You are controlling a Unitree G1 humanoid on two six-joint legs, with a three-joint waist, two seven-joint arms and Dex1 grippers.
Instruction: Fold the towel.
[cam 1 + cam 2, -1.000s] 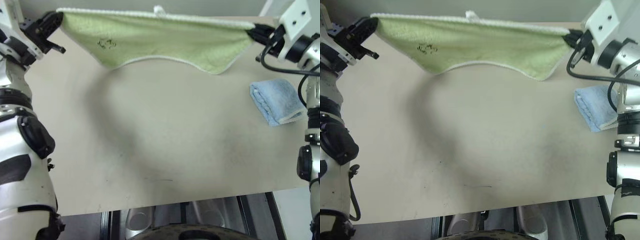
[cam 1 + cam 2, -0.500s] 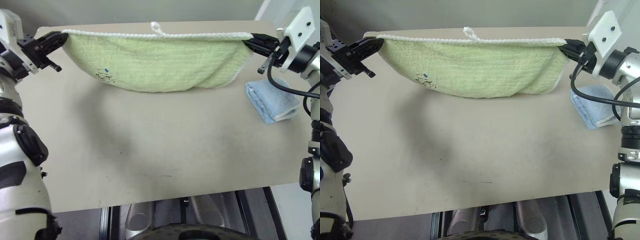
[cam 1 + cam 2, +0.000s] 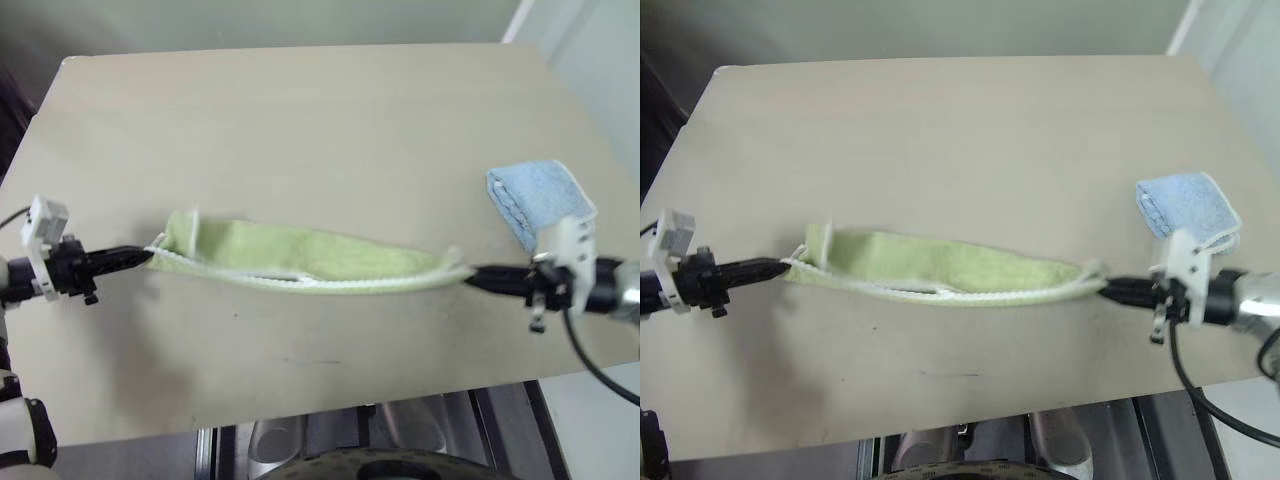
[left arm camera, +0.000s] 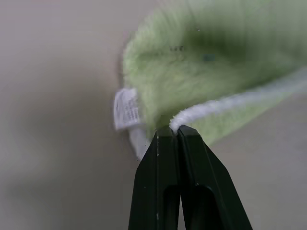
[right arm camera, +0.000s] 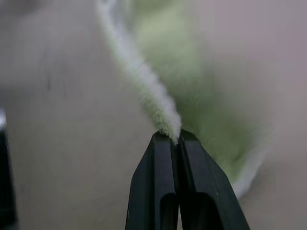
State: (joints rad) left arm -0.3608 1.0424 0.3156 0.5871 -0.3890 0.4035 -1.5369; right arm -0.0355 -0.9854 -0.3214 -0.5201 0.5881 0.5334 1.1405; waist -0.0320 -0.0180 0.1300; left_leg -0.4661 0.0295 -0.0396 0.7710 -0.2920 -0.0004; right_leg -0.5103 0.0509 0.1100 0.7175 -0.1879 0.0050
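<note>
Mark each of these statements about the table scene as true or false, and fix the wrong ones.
1. Both tools are shut on the green towel. True: the left tool and the right tool each pinch an end.
2. The blue towel lies spread flat. False: it is folded.
3. The blue towel sits nearer the right tool. True.
4. The green towel lies on top of the blue towel. False: they are apart on the table.

towel's (image 3: 300,258) dark mark hidden, label (image 4: 125,109) unreadable
</note>
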